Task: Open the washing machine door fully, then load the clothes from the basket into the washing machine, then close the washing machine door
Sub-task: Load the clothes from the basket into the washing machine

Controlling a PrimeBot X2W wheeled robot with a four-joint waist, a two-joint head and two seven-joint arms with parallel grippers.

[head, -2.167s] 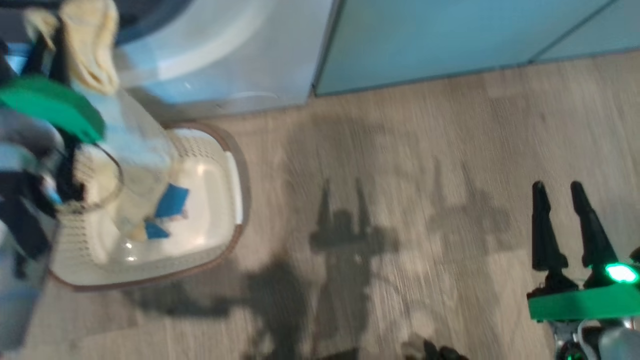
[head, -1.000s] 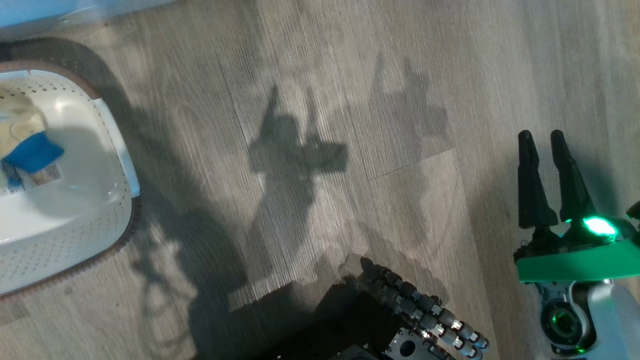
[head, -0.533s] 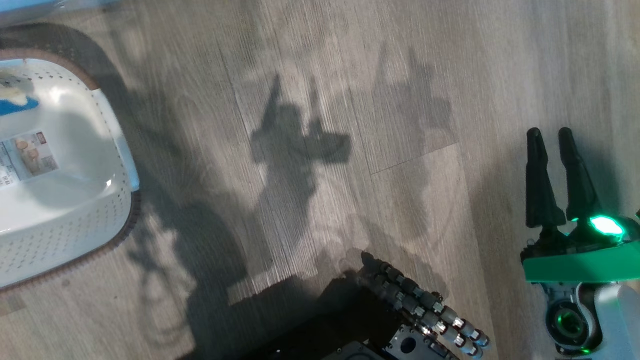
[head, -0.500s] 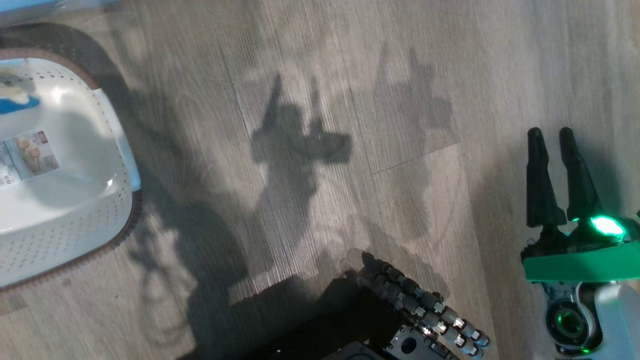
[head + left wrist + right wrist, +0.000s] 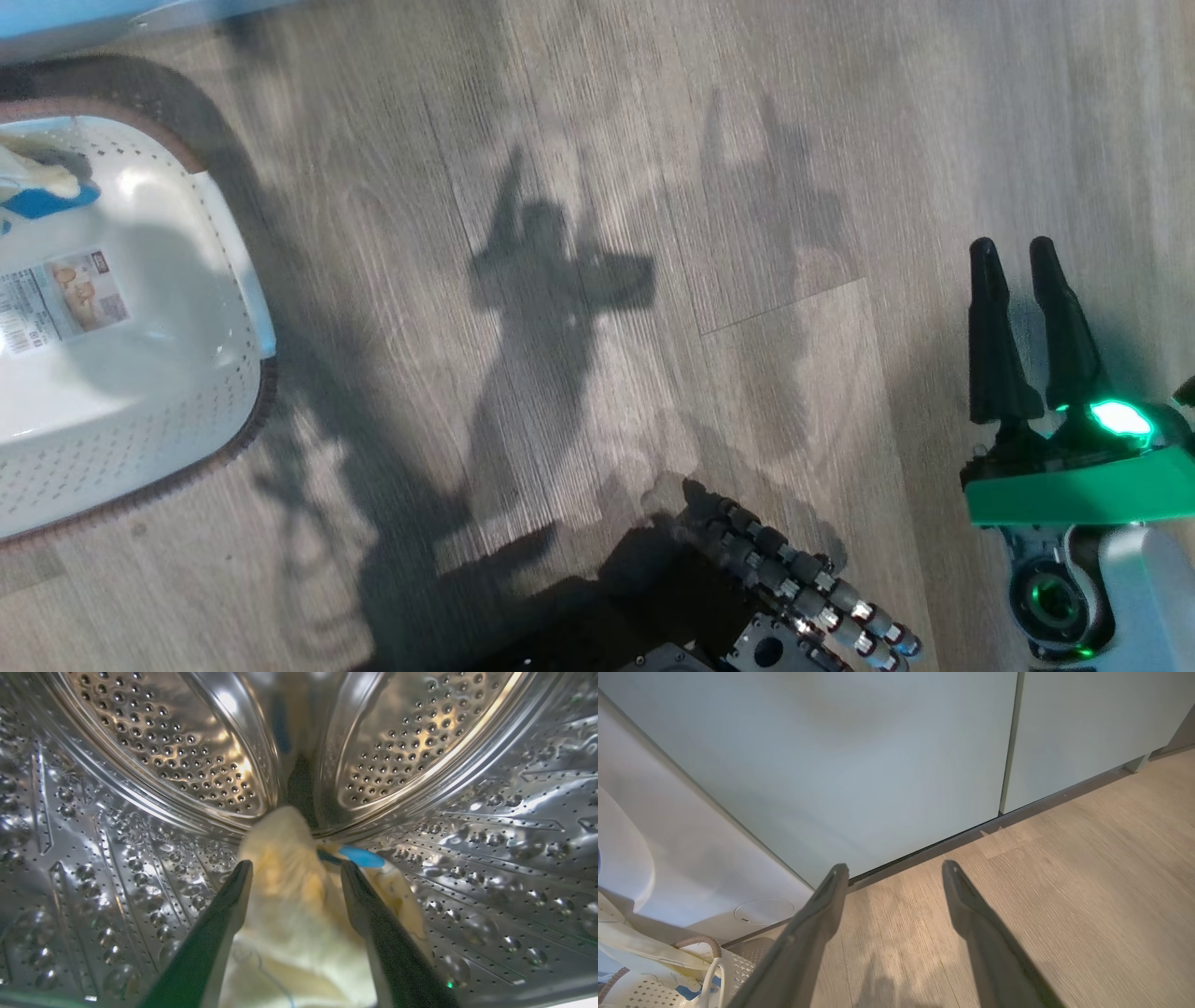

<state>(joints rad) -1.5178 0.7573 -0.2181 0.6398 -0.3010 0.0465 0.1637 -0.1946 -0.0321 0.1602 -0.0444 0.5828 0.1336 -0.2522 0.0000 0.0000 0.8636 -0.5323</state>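
L hand (image 5: pixel 296 863): fingers spread wide, nothing pinched. It sits inside the steel drum (image 5: pixel 140 765). A cream-yellow garment (image 5: pixel 285 905) lies low in the drum, between and under the two fingers. A blue patch (image 5: pixel 362 856) shows just past the finger on the view's right. Can't tell if the cloth touches the finger sides. Perforated back wall of the drum is straight ahead.

R hand (image 5: pixel 1011 247): fingers also wide, holding nothing, hovering over the wood floor (image 5: pixel 653 140), well apart from the basket. In its wrist view it points at the foot of the pale green cabinet doors (image 5: pixel 854 765). The washer (image 5: pixel 668 858), w/ its round service flap (image 5: pixel 763 911), is to that view's left.

Basket (image 5: pixel 159 420): on the floor at the left edge of the head view, just in front of the washer. Label sticker (image 5: pixel 61 299) on its bottom is in plain sight. One cream-and-blue piece of cloth (image 5: pixel 37 177) lies at its far end, partly cut off by the frame edge.

Dark robot base (image 5: pixel 794 597) is at the bottom of the head view. Arm shadows fall on the floor between the basket & R hand.
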